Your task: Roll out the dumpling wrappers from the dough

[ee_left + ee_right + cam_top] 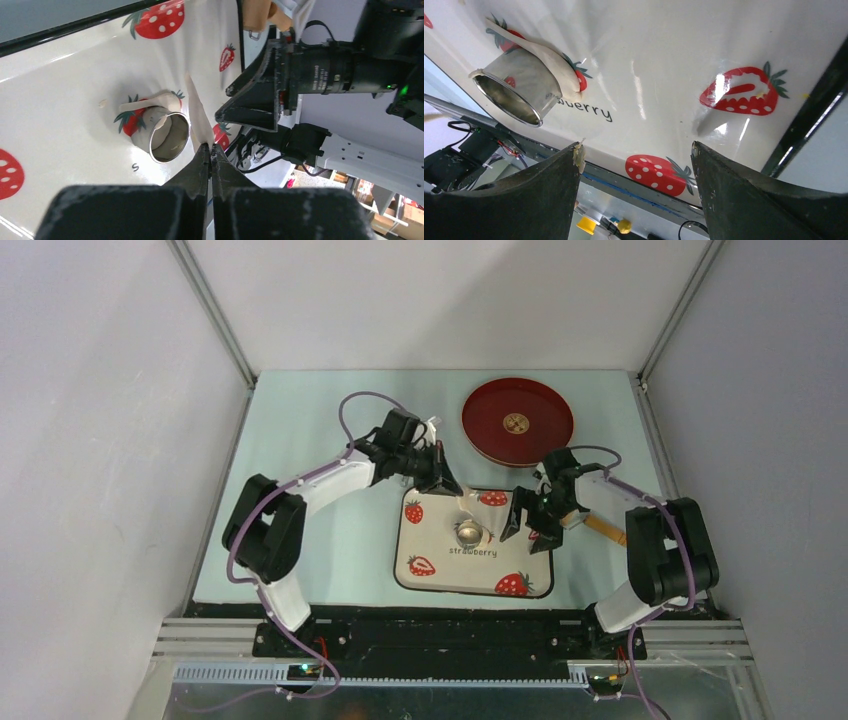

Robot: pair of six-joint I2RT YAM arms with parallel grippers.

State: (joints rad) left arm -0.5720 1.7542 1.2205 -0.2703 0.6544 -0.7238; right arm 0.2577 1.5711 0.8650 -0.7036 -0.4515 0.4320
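Pose: both over tray (435,535) | left jaws pinching dough strip (200,117) | right jaws spread, tilted down

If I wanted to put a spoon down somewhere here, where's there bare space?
The table is bare in its far left corner, left of the red plate, and just left of the strawberry tray. Crowded: the tray's middle, where the metal ring, the dough, the left pincer and the right pincer gather.
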